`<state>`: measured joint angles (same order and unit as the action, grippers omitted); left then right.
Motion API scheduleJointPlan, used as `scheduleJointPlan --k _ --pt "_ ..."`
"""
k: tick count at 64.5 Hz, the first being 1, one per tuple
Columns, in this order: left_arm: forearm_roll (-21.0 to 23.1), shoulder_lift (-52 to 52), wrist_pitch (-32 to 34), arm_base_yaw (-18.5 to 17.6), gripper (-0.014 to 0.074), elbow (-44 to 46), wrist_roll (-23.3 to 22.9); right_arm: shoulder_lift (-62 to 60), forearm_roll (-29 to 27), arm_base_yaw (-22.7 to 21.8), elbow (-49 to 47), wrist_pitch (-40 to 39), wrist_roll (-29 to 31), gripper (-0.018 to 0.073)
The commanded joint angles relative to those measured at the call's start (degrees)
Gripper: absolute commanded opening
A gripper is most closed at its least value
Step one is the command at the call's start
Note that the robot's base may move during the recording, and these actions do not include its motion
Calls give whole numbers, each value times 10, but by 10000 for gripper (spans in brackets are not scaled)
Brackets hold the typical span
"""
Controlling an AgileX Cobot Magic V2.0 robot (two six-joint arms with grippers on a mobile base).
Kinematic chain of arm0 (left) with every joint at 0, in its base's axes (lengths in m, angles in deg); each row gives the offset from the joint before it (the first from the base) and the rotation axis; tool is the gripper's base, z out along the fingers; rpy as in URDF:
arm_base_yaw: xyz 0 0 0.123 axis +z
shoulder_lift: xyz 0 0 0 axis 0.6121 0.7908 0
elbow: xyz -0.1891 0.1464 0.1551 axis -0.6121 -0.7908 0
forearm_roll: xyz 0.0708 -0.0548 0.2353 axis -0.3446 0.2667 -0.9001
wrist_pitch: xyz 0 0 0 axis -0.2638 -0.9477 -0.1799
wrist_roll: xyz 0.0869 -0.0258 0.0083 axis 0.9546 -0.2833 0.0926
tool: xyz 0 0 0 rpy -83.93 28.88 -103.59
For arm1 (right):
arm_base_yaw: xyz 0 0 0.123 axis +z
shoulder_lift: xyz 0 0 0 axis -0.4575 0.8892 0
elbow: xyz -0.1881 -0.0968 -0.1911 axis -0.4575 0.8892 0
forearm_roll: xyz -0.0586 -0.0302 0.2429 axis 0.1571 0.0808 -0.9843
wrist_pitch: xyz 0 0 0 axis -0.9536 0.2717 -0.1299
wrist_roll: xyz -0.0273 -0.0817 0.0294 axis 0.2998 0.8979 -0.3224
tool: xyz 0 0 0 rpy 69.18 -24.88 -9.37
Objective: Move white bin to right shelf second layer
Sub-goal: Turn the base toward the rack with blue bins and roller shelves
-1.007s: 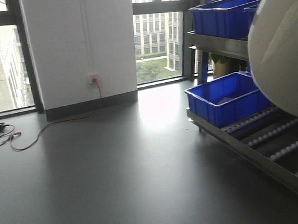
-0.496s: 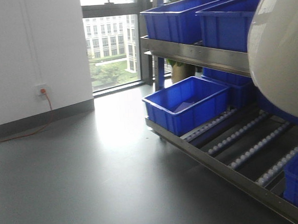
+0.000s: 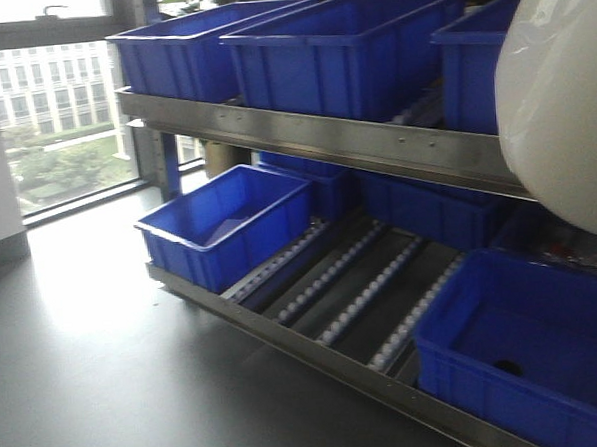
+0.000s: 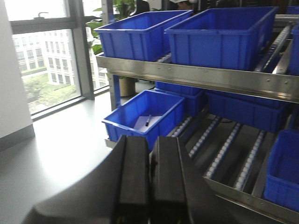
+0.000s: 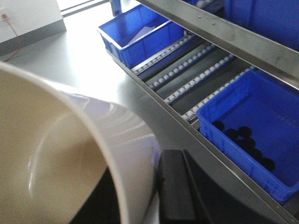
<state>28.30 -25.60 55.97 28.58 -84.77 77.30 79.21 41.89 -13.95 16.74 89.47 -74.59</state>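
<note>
The white bin (image 3: 562, 99) is held up at the right edge of the front view; its glossy wall and rim fill the left of the right wrist view (image 5: 70, 154). My right gripper (image 5: 150, 179) is shut on the bin's wall, one black finger (image 5: 184, 186) outside it. The right shelf second layer (image 3: 374, 144) is the upper level with the riveted steel front rail, ahead and left of the bin, and carries blue crates (image 3: 344, 46). The rail also shows in the left wrist view (image 4: 201, 77). My left gripper (image 4: 149, 144) is shut and empty, pointing at the shelf.
The lower roller level (image 3: 367, 290) has open roller rows between a blue crate (image 3: 224, 227) at its left and another (image 3: 525, 347) at its right holding small black pieces. Grey floor (image 3: 77, 385) lies before the shelf; windows (image 3: 59, 136) are at the left.
The view has swung right: most of the wall and the socket have left the frame and the shelf now fills it, closer. The white bin stays at the same spot in the front view.
</note>
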Motion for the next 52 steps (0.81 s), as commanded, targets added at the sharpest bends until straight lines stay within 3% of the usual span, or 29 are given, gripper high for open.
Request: scheduleJointPlan --k 1,52 --pt "3 -8 48 0 85 -21 -2 2 -2 -2 -19 -54 1 57" --pt "3 -8 48 0 85 -21 -2 2 -2 -2 -19 -54 1 57"
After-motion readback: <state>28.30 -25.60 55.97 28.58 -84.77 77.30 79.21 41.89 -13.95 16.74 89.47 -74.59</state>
